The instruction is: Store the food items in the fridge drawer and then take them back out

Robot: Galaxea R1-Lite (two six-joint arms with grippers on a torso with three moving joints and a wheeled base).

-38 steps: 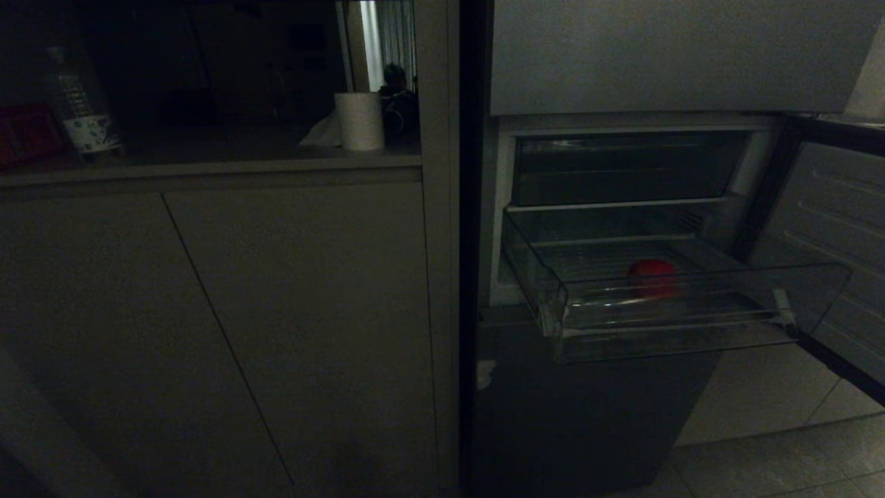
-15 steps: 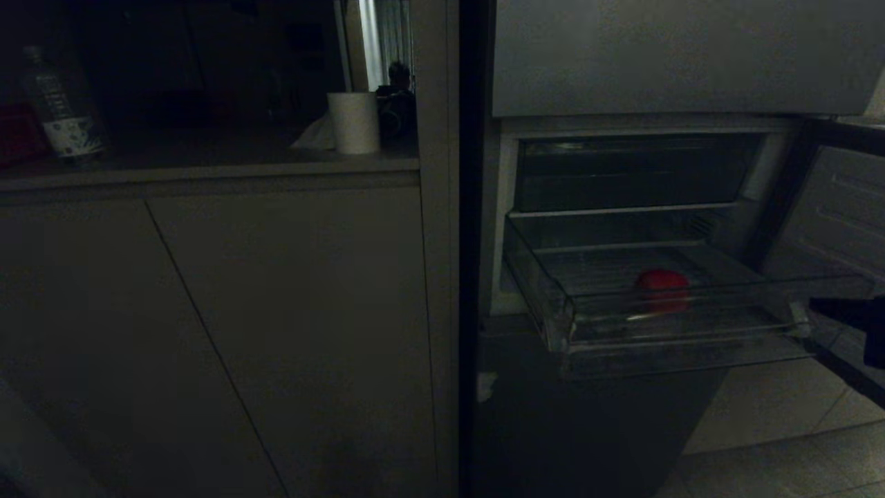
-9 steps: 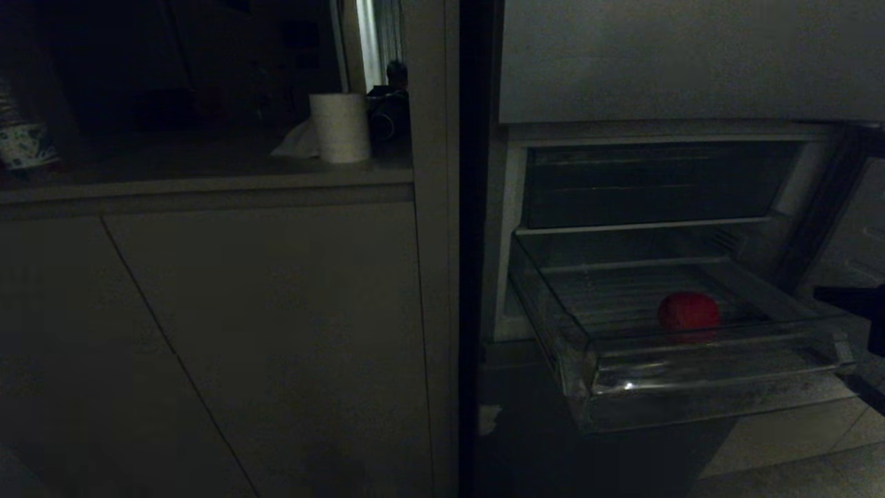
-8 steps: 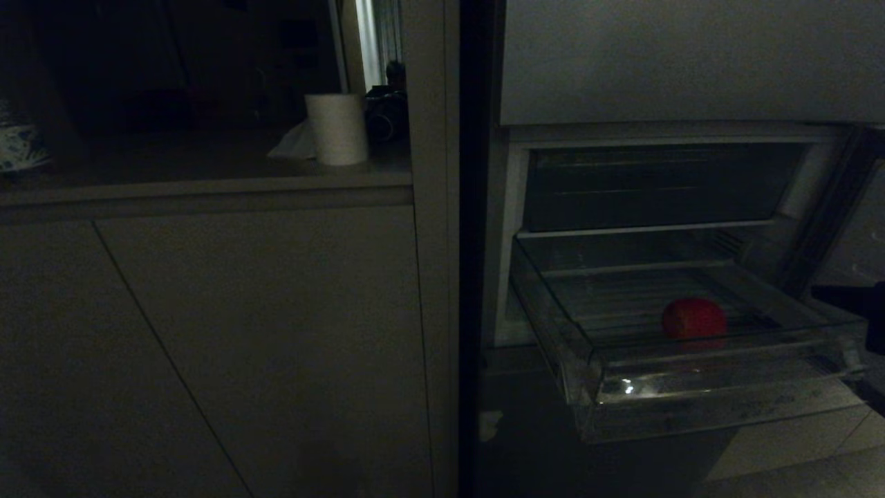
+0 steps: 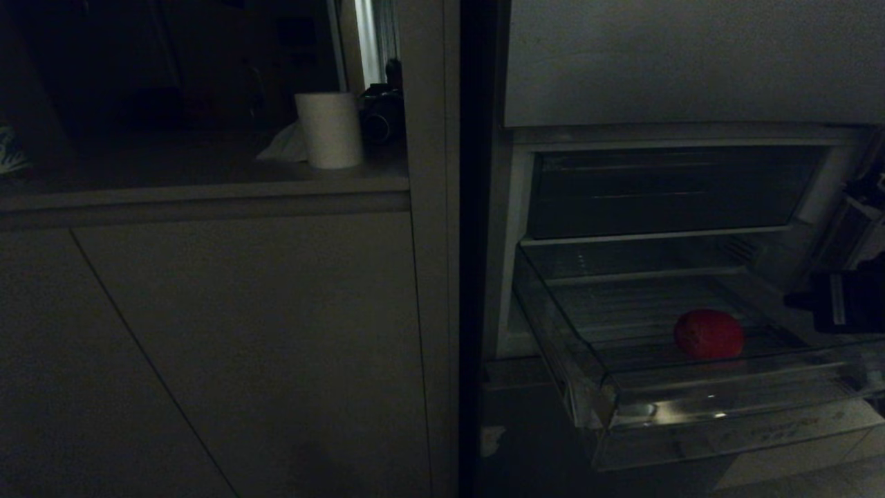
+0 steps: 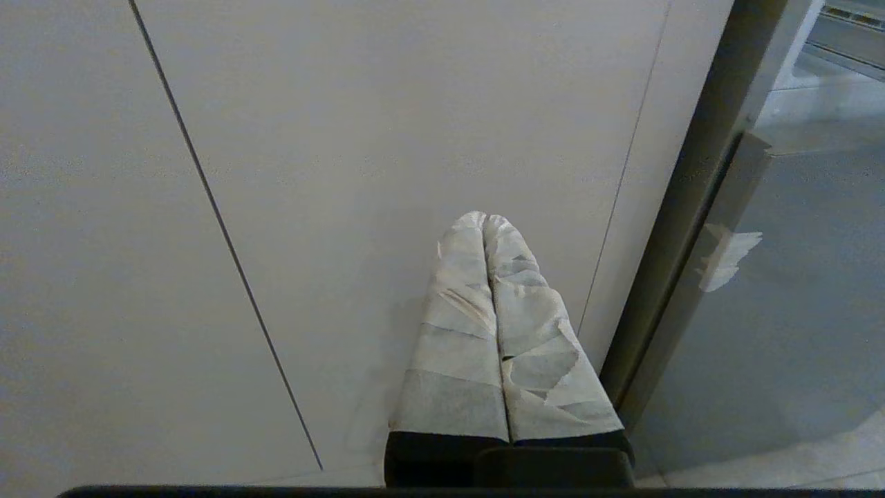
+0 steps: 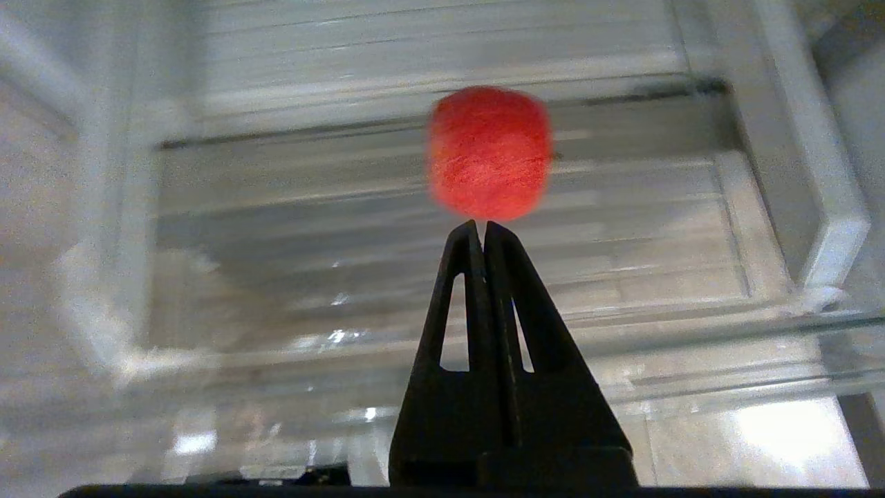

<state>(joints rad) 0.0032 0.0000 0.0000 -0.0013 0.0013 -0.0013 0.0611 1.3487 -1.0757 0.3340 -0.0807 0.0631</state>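
The left gripper (image 6: 487,228) hangs parked in front of the pale cabinets (image 5: 207,332), its taped fingers (image 6: 463,332) pressed together on nothing. On the counter above stands a paper roll (image 5: 330,130). To the right is the fridge (image 5: 684,62), its drawer (image 5: 691,408) pulled out. One red food item (image 5: 709,334) lies on the drawer floor, right of centre and just behind the front lip. At the far right the right gripper (image 7: 482,228) comes in over the drawer's right end, fingers clenched together and empty, the tips aimed at the item but apparently short of it.

The step in hand looks like taking the item out. To do it well, the fingers must spread wider than the item before going down, clear the lip, and close across its middle so that it does not roll away.

The item looks nearly round, slightly wider than tall in the head view; which way it points cannot be told.
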